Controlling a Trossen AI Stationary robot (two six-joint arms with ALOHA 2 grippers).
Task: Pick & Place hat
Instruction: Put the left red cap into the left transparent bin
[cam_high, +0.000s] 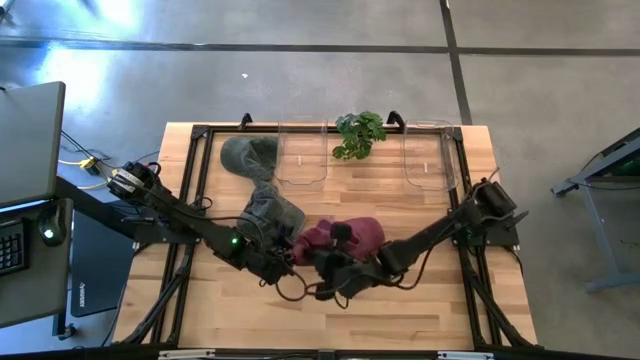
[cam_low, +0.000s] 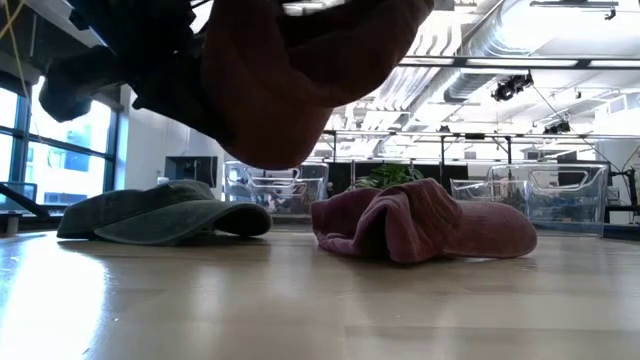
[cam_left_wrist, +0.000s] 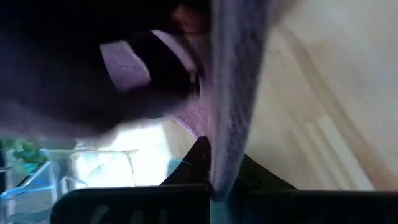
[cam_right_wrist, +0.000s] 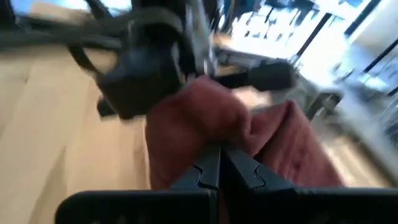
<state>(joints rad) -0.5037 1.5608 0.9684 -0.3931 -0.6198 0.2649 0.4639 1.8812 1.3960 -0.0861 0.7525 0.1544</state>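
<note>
I see the bench carrying a grey cap beyond the maroon hat at its middle. My right end effector is clamped on the maroon hat's near edge; my left end effector, closed, pinches the same hat beside it.

No readable text, label or number anywhere (hats and bins included); nothing legible.

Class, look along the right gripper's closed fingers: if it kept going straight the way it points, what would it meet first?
Most likely the maroon hat, bunched right at the right gripper. The left gripper lies just beyond; depth there is unclear.
</note>
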